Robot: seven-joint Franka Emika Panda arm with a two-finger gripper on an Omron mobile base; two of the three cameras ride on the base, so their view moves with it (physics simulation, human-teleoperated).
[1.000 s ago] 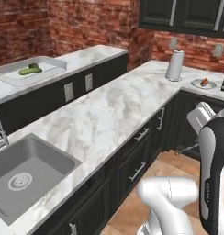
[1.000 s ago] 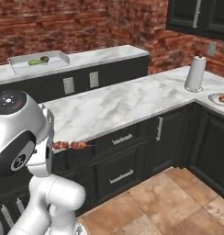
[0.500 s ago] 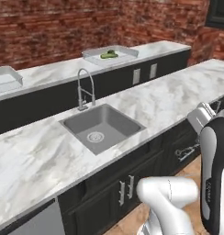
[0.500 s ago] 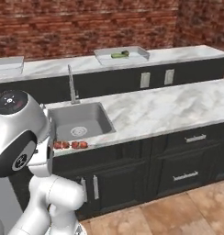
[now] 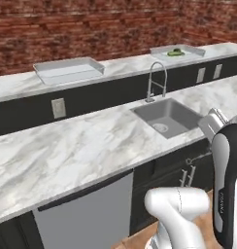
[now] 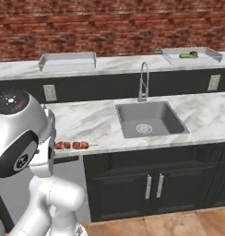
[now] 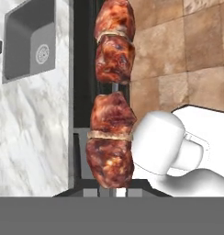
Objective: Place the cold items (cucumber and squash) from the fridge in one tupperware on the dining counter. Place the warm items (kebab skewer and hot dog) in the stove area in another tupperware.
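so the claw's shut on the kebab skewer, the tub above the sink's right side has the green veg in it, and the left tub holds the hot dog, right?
Not quite. The left tub looks empty in the right base view; no hot dog in it. The rest stands: the claw is shut on the kebab skewer, seen in the hand view, and the right tub has the green veg.

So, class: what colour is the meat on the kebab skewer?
Reddish-brown with darker charred patches on the kebab skewer; hand view shows it best.

Base views flanking, sharing sink (image 5: 169, 116); hand view downward.
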